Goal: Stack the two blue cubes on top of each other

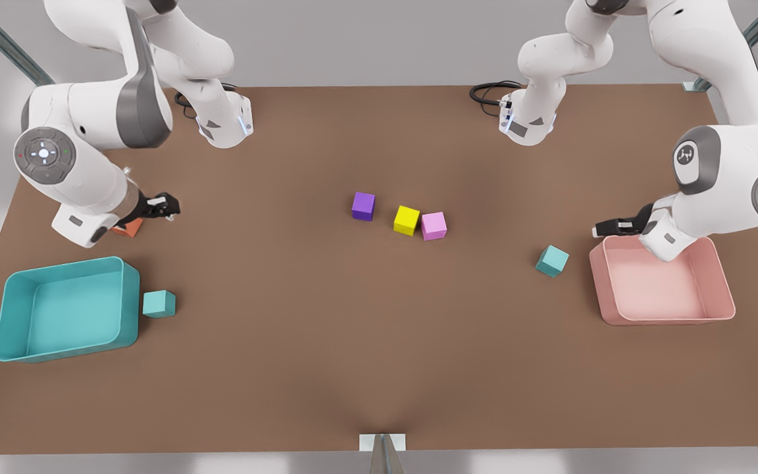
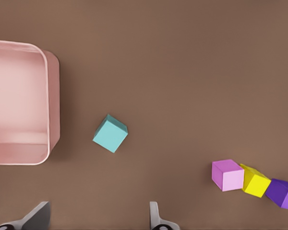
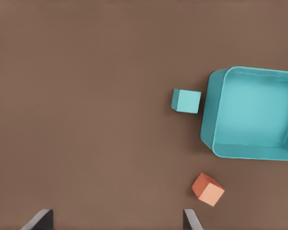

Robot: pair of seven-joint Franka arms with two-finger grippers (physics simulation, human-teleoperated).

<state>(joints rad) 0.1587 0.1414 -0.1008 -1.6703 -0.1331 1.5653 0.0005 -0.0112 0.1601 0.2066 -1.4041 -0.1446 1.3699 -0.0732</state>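
Note:
One teal cube (image 1: 552,261) lies on the brown table just beside the pink bin (image 1: 668,320) at the front view's right. The left wrist view shows this cube (image 2: 110,133) lying turned at an angle. My left gripper (image 1: 599,229) hovers over the pink bin's far corner, open (image 2: 97,223) and empty, apart from the cube. The other teal cube (image 1: 159,303) sits close to the teal bin (image 1: 66,349) at the front view's left, and appears as a cube (image 3: 186,100) in the right wrist view. My right gripper (image 1: 170,207) hangs farther back, open (image 3: 116,223) and empty.
A purple cube (image 1: 363,205), a yellow cube (image 1: 406,219) and a pink cube (image 1: 433,226) form a row at mid-table. An orange cube (image 1: 129,228) lies under the right arm's wrist. The teal bin's wall (image 3: 209,120) and the pink bin's wall (image 2: 53,105) stand beside the teal cubes.

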